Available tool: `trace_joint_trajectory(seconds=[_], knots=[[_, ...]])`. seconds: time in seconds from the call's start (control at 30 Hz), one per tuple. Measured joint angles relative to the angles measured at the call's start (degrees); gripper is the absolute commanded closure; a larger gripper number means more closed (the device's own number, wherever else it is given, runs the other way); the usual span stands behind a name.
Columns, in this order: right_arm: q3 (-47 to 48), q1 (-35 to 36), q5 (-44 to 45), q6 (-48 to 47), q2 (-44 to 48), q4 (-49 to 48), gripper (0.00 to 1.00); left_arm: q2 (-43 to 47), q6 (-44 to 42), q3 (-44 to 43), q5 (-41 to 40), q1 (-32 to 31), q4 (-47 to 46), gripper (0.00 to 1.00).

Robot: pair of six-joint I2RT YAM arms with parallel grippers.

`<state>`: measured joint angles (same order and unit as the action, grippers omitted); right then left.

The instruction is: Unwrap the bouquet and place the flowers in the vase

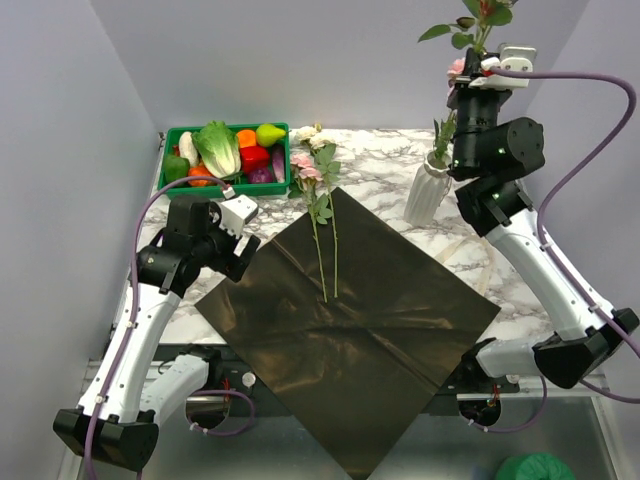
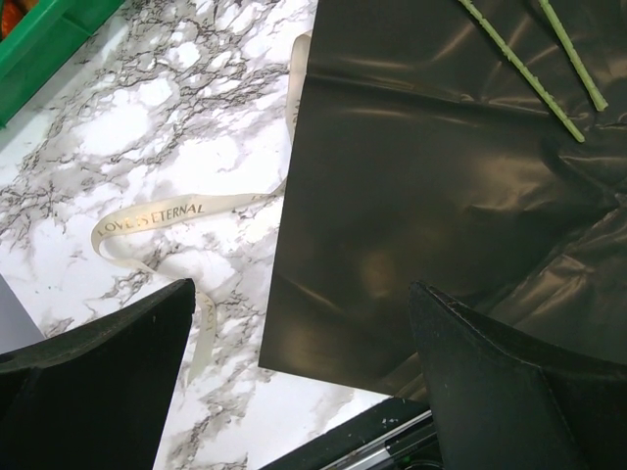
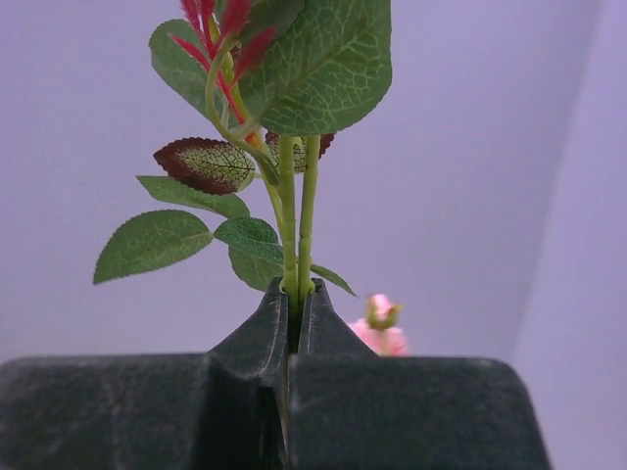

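Two thin green rose stems with veined green leaves (image 3: 297, 225) stand upright in my right jaws, which are pinched fully shut on them just below the lowest leaves. I hold them high so their lower ends hang toward the tall white ribbed ceramic vase (image 1: 428, 190) beneath. I cannot tell whether the ends are inside its mouth.

Two more long-stemmed pink and cream artificial roses (image 1: 320, 200) lie on the unfolded dark brown-black wrapping paper (image 1: 350, 330). It is spread flat on the white marble-pattern table (image 1: 380, 160). My judgement is that these have yet to go in.

My left jaws stand wide open and empty, low over the paper's left edge. The loose cream printed ribbon (image 2: 147, 217) lies beside them. A green plastic crate of toy vegetables (image 1: 184, 130) sits behind.
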<state>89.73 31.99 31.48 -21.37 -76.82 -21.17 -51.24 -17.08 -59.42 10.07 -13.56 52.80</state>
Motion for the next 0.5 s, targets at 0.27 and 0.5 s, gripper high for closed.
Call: trace_joint_trajectory(seconds=[0.27,0.5], knots=[[-9.7,-6.9,3.6,-4.2,-1.0,-9.9,0.99,-0.3,0.0,0.0,0.0,0.0,-0.4,0.01],[-16.0,-7.5,4.0,-2.7,-1.0,-12.8,0.99,-0.5,-0.1,0.0,0.0,0.0,-0.4,0.01]])
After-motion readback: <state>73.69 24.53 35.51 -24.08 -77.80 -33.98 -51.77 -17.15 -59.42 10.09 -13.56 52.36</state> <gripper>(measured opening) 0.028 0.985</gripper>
